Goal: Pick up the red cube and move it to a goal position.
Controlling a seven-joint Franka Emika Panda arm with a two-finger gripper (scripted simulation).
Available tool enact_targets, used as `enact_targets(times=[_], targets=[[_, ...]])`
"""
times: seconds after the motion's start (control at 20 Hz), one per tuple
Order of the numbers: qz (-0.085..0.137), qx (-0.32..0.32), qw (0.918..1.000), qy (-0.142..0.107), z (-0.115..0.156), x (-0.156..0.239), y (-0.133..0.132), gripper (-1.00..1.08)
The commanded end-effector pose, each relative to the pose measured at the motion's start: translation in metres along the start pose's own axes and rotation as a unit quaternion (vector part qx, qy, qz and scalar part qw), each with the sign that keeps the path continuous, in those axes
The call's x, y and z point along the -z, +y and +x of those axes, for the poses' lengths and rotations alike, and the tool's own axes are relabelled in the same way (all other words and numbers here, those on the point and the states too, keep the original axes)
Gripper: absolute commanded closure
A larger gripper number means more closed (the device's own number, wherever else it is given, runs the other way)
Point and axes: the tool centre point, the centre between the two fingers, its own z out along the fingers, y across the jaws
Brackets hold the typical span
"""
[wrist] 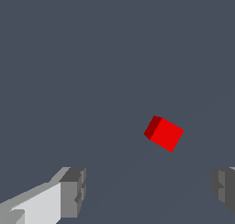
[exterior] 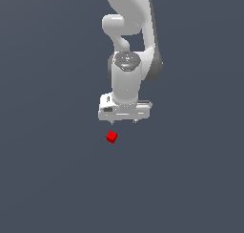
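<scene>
red cube (exterior: 111,137) resting alone on the dark surface (exterior: 52,179), apart from and just below the pincer (exterior: 125,122) in the exterior view, untouched. pincer fingers (wrist: 73,191) spread wide, nothing between them, cube turned at an angle to them in the wrist view. likely to clip a corner and skid the cube if lowered without centring and squaring up first

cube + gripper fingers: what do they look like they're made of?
Simulator render, so only looks count. The red cube: uniform bright red, flat matte faces with no highlights or texture; reads as painted wood or plastic, can't tell which. The gripper fingers: dull grey, blocky, matte pads, perhaps rubber or plastic, on a smooth white body with soft shading like moulded plastic.
</scene>
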Motion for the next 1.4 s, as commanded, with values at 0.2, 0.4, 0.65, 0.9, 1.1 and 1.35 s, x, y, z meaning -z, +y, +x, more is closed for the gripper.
enact_targets(times=[0.2,0.4,0.65,0.9,1.1,1.35], targets=[[0.0,-0.008,1.0,0.0,0.0,-0.004,0.002,-0.92],[0.001,-0.031,0.9995,0.0,0.002,-0.016,0.007,-0.92],[0.002,-0.084,0.9964,-0.001,0.004,-0.044,0.019,-0.92],[0.005,-0.16,0.9871,-0.001,0.004,-0.084,0.036,-0.92],[0.007,-0.209,0.9778,-0.001,0.003,-0.111,0.047,-0.92],[0.009,-0.247,0.969,-0.001,0.002,-0.131,0.056,-0.92]])
